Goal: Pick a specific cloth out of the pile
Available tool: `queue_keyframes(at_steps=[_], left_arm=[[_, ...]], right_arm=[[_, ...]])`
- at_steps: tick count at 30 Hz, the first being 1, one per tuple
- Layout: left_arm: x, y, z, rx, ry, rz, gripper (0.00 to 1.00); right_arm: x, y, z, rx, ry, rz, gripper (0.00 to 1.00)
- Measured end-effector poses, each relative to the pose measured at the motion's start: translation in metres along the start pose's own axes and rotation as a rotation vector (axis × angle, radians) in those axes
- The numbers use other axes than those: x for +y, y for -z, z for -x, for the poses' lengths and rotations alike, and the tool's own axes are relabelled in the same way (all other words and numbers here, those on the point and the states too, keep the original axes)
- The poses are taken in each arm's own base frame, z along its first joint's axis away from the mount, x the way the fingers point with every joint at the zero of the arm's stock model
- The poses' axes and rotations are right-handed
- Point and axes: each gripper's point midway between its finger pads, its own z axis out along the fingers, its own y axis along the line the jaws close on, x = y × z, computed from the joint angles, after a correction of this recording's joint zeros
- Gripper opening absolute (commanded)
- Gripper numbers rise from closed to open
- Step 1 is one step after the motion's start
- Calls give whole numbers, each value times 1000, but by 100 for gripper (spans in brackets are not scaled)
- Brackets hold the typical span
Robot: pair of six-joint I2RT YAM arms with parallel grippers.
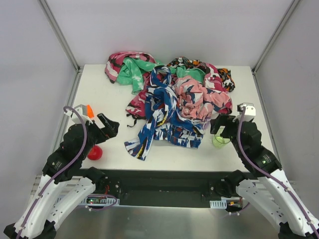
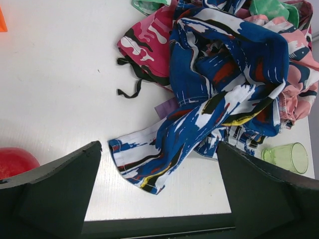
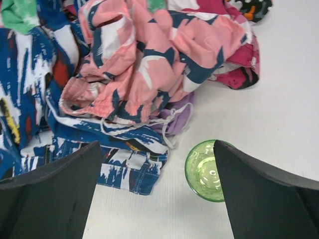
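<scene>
1. Around the workspace stand flat, pale walls [image 1: 159,30], joined by slim metal posts at the back corners.
2. Between them lies the white, matte, rectangular tabletop [image 1: 99,94]; the left wrist view shows a fine ribbed grain on it.
3. On its far middle sits the pile [image 1: 174,94], a crumpled heap of soft printed fabrics in overlapping folds.
4. The blue-white patterned cloth [image 1: 159,119] is the largest piece on top, and one long tongue trails toward the near edge.
5. Beside it bunches a pink cloth [image 3: 159,55] with navy blotches and a thin white drawstring.
6. The cloth [image 3: 180,115], plain lilac and smooth, is almost buried. A small fold pokes out under the pink piece near the cup, and a sliver [image 2: 166,107] shows under the blue-white one.
7. The left end effector [image 1: 107,124] has black wedge-shaped fingers spread wide, holding nothing, near-left of the pile. The right end effector [image 1: 219,124] is likewise parted and empty, by the pile's right edge.
8. A translucent green cup [image 1: 219,141] stands upright, just beside the pile.
9. A glossy red ball [image 1: 94,153] rests near the left arm.
</scene>
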Motion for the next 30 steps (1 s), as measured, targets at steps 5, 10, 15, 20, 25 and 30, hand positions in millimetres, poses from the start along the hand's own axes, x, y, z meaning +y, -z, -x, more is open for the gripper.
queue_keyframes(at_steps=[5, 10, 15, 20, 25, 30], left_arm=[[1, -4, -3, 15, -6, 13, 99], [2, -7, -5, 30, -12, 25, 99], [5, -12, -11, 49, -19, 42, 99], [12, -19, -22, 79, -30, 68, 99], [16, -21, -27, 95, -35, 81, 99], [18, -22, -29, 94, -37, 91, 99]], right_arm=[[23, 3, 3, -21, 55, 150, 95], [62, 14, -2, -11, 165, 403, 96], [116, 14, -25, 84, 477, 616, 96], [168, -7, -59, 115, 1010, 722, 96], [183, -42, -108, 260, 1405, 790, 96], [197, -70, -131, 319, 1584, 824, 96]])
